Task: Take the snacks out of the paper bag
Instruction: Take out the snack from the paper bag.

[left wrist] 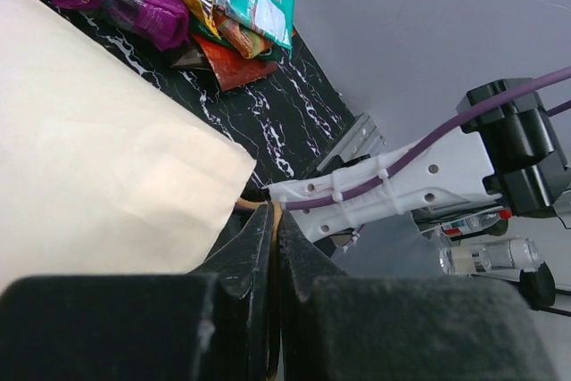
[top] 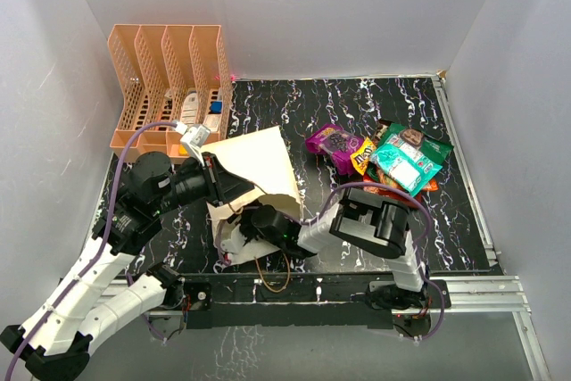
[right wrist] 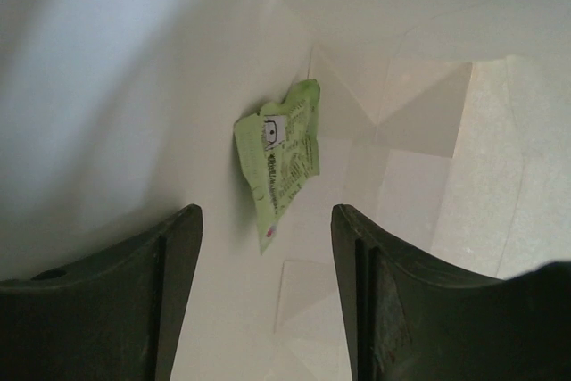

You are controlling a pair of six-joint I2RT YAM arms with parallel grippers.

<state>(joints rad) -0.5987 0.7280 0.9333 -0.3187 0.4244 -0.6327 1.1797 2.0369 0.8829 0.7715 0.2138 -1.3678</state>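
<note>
The tan paper bag point(top: 261, 161) lies on its side mid-table with its mouth toward the arms. My left gripper point(left wrist: 275, 217) is shut on the bag's thin brown cord handle and holds it up; it also shows in the top view point(top: 234, 190). My right gripper point(right wrist: 266, 220) is open and reaches inside the bag; in the top view only its wrist point(top: 278, 227) shows at the mouth. A light green packet point(right wrist: 278, 162) lies inside the bag just beyond the open fingers, not touched. Several snacks point(top: 385, 158), purple, yellow, green and red, lie piled at the right.
The orange slotted rack point(top: 169, 86) with small white and blue items stands at the back left, close to the bag. The snack pile point(left wrist: 187, 2) lies to the right of the bag. A metal rail point(top: 464, 185) borders the table's right edge.
</note>
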